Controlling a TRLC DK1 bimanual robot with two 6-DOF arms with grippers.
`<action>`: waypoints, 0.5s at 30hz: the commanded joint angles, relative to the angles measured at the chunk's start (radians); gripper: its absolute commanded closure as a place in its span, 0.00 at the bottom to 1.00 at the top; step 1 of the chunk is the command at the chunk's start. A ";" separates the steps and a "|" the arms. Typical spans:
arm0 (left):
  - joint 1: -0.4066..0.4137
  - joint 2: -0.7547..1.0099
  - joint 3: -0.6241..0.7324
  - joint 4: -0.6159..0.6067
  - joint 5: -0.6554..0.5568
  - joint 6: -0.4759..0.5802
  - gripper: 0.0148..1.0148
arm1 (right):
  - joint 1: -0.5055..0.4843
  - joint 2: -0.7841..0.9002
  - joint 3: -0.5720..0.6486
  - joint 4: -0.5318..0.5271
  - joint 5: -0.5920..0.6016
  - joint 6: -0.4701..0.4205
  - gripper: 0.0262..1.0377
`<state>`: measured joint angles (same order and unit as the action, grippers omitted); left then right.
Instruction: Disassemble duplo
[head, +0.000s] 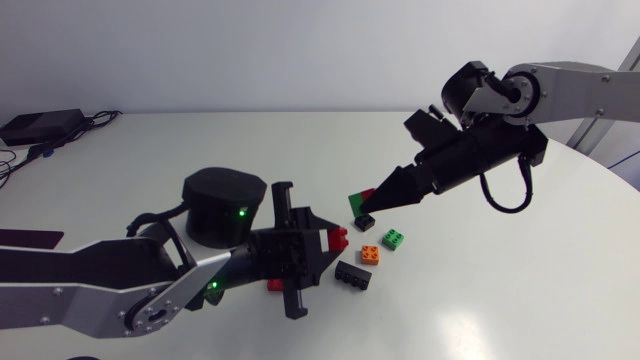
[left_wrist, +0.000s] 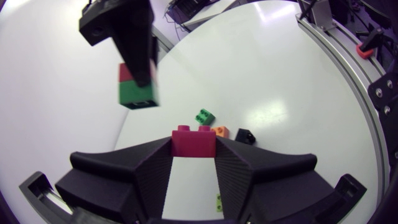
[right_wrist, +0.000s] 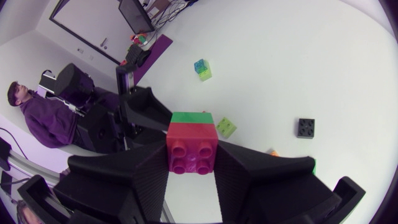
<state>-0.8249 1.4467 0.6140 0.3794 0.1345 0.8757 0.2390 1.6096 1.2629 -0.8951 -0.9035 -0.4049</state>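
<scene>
My left gripper (head: 333, 240) is well above the table and shut on a red brick (left_wrist: 194, 142), which sits between its fingertips. My right gripper (head: 370, 209) comes in from the upper right and is shut on a red-and-green stack (right_wrist: 191, 140), red studs facing its camera. In the left wrist view that stack (left_wrist: 137, 87) hangs above and ahead of my left gripper (left_wrist: 194, 149). The two grippers are close together but apart.
Loose bricks lie on the white table between the grippers: green (head: 394, 239), orange (head: 370, 254), a small black one (head: 364, 222) and a long black one (head: 353, 275). A blue-and-green stack (right_wrist: 201, 69) stands farther off. A flat black device (head: 40, 125) lies at the far left.
</scene>
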 joint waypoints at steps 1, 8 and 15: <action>-0.010 0.011 -0.031 -0.010 0.007 0.048 0.68 | -0.017 -0.014 0.033 -0.027 0.014 -0.025 0.76; 0.125 0.144 0.075 0.012 -0.067 -0.009 0.68 | -0.020 -0.031 -0.005 -0.022 0.028 -0.051 0.75; 0.291 0.345 0.313 -0.251 -0.070 -0.193 0.68 | -0.009 -0.051 -0.062 0.010 0.034 -0.051 0.75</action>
<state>-0.5671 1.7481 0.8600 0.1684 0.0532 0.7578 0.2234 1.5734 1.2366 -0.8886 -0.8776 -0.4355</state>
